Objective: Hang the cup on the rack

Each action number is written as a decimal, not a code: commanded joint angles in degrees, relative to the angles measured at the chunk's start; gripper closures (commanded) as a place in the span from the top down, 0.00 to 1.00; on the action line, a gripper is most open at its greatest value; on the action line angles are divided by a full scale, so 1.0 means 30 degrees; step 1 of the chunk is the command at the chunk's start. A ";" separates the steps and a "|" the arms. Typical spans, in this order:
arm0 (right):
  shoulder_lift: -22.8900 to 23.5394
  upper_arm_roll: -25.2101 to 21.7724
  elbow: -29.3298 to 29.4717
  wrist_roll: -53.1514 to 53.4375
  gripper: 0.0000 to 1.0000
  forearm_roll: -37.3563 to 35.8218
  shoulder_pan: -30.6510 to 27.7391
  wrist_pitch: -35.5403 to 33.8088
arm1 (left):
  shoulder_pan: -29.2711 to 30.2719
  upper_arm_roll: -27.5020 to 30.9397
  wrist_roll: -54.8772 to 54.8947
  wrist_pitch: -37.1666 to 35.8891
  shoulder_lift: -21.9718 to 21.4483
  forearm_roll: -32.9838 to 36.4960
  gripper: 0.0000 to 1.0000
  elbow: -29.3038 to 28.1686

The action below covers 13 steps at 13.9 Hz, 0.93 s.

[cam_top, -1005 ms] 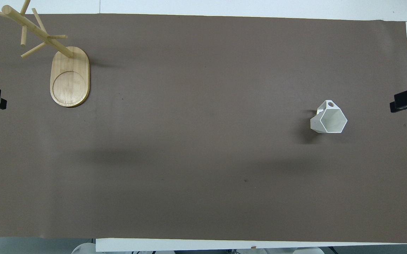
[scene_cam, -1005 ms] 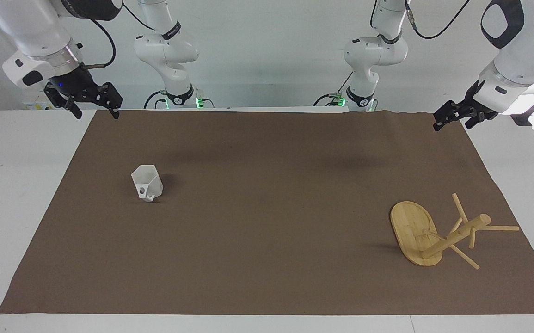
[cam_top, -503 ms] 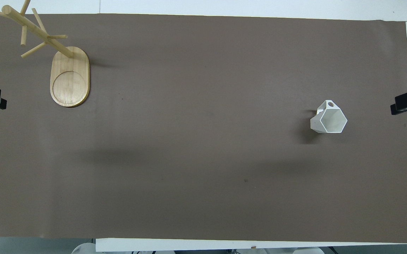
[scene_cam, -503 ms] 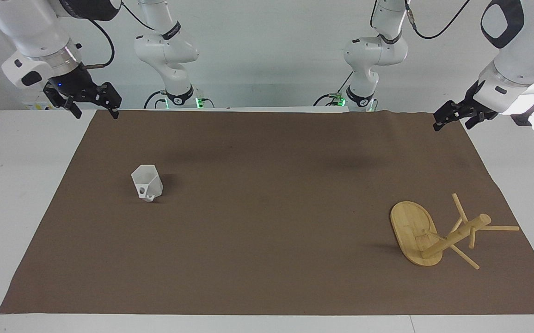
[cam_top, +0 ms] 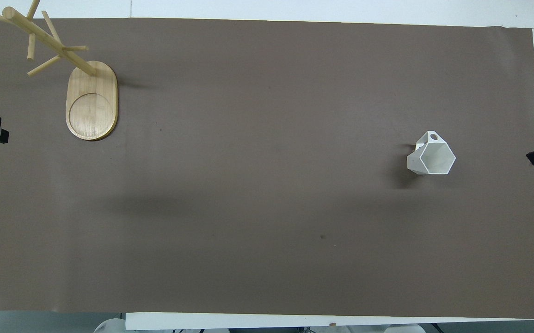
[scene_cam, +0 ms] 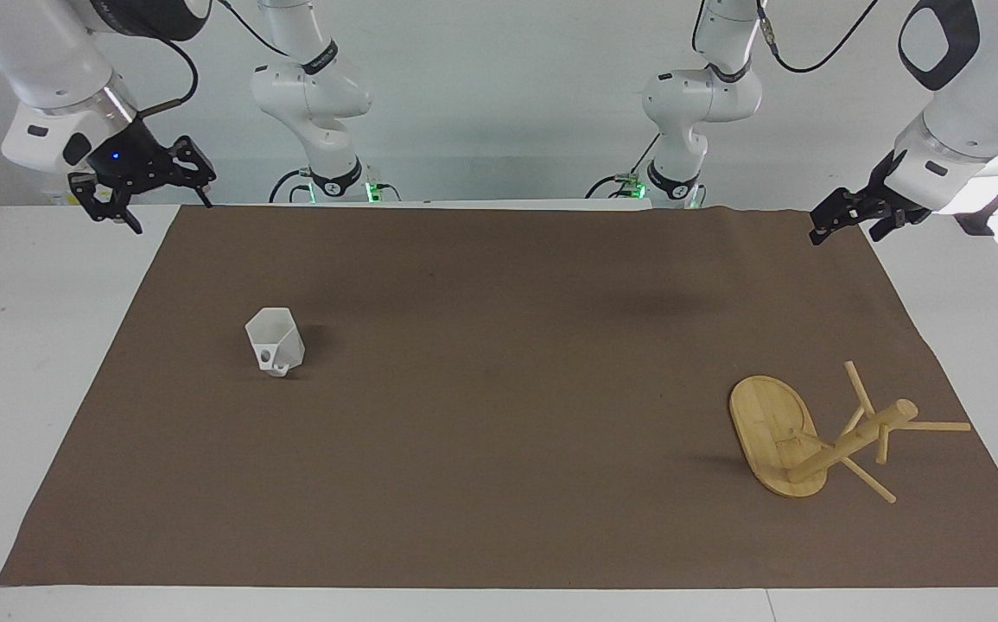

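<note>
With our right claw [scene_cam: 143,200] open and empty, well apart from the upright white faceted cup [scene_cam: 275,341] on the brown mat [scene_cam: 499,484], we should descend squarely over its rim while the open left claw [scene_cam: 848,216] waits above the mat's corner, clear of the bamboo mug tree [scene_cam: 818,436].

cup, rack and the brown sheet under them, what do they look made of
The cup looks like matte white plastic: flat faceted walls, thin even rim, no glaze shine. The rack looks like bamboo or light wood: pale yellow, with grain lines along its oval base, smooth and unpainted. The brown sheet looks like matte paper or thin fabric; its wavy edge near the rack hints it is thin, but which one is unclear.
</note>
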 commanded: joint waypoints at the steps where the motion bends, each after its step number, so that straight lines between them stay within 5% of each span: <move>1: 0.1175 0.0023 -0.0092 -0.7298 1.00 0.1991 -0.1708 0.1396 | -0.0083 0.0061 0.0154 0.0315 -0.0584 0.0391 1.00 -0.0719; 10: 0.8466 0.0228 0.0904 -2.2487 1.00 1.1481 -0.7304 -0.1143 | -0.0083 0.0061 0.0154 0.0315 -0.0584 0.0391 1.00 -0.0719; 13: 1.0023 0.0258 0.0965 -2.5801 1.00 1.3183 -0.7688 -0.2112 | -0.0083 0.0061 0.0154 0.0344 -0.0555 0.0391 1.00 -0.0719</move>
